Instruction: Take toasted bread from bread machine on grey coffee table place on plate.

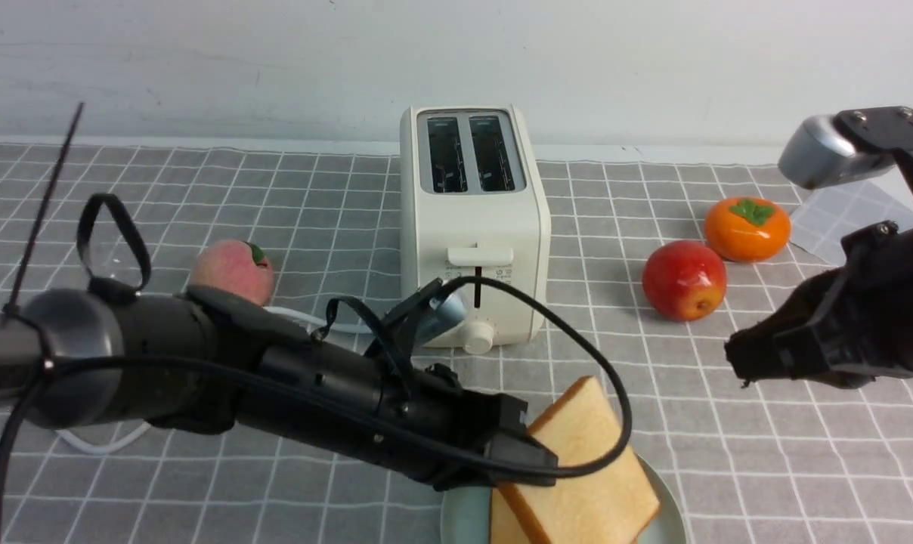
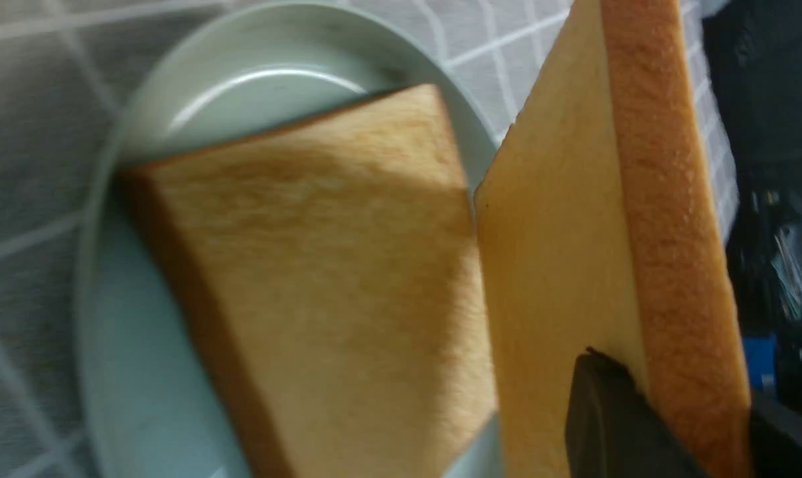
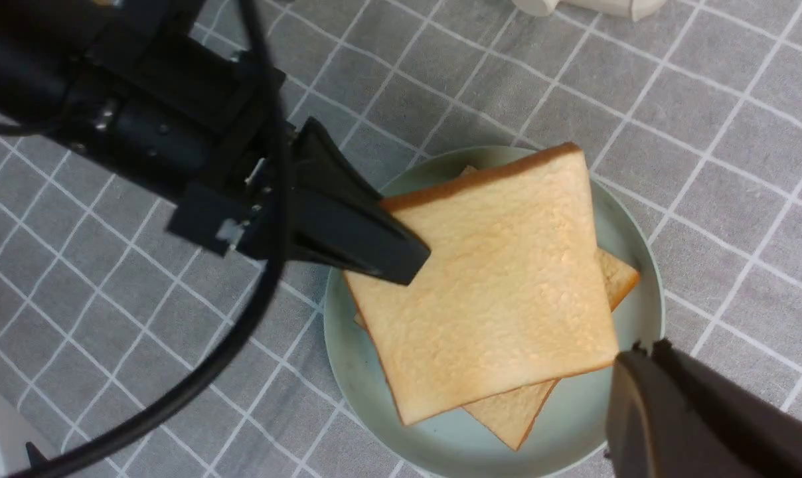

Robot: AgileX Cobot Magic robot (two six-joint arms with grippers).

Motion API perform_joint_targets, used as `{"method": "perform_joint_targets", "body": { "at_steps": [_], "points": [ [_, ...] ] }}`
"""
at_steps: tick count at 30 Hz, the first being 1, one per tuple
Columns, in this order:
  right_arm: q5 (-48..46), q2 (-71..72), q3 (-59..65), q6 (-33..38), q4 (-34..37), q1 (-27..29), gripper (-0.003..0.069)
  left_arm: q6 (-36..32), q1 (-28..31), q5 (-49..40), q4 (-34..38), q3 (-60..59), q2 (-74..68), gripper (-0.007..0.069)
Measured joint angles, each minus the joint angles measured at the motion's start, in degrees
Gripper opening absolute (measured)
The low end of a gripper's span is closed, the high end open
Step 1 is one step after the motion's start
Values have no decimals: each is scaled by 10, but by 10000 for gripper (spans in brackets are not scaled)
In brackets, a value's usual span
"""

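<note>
My left gripper (image 1: 536, 461) is shut on one slice of toasted bread (image 1: 589, 461) and holds it tilted just above the mint-green plate (image 1: 672, 521) at the front middle of the grey coffee table (image 1: 728, 453). In the left wrist view a finger (image 2: 600, 405) presses the held slice (image 2: 573, 232). A second slice (image 2: 321, 279) lies flat on the plate (image 2: 109, 199). The right wrist view shows the held slice (image 3: 500, 279) over the lower slice (image 3: 617, 275). My right gripper (image 1: 736, 359) is shut and empty, hovering right of the plate (image 3: 640, 219). The bread machine (image 1: 471, 227) stands behind, both slots empty.
A peach (image 1: 233, 268) lies left of the toaster. A red apple (image 1: 683, 279) and an orange persimmon (image 1: 747, 227) lie to its right. The toaster's white cord (image 1: 101, 442) runs under my left arm. A pale sheet (image 1: 842, 211) lies at the far right.
</note>
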State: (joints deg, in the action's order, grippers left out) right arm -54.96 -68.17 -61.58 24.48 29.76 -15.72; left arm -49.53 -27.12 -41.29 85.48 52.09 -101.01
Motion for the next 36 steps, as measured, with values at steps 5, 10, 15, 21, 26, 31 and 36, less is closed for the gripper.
{"method": "perform_joint_targets", "body": {
  "at_steps": [5, 10, 15, 21, 26, 31, 36],
  "points": [
    [0, 0, 0, 0, 0, 0, -18, 55, 0, 36, 1, 0, -18, 113],
    [0, 0, 0, 0, 11, 0, -16, 67, 0, 48, -7, 0, -18, 279],
    [2, 0, 0, 0, 12, 0, -15, 68, 0, 50, -39, 0, -8, 557],
    [21, 0, 0, 0, 13, 0, -11, 129, 0, 49, -151, 0, 56, 659],
    [26, 0, 0, 0, 13, 0, -8, 305, 0, 63, -342, 0, 126, 633],
    [30, 0, 0, -7, 4, 0, -8, 545, 0, 77, -576, 0, 181, 579],
    [37, 0, 0, -59, -4, 0, -2, 669, 0, 48, -715, -1, 227, 538]
  ]
}}
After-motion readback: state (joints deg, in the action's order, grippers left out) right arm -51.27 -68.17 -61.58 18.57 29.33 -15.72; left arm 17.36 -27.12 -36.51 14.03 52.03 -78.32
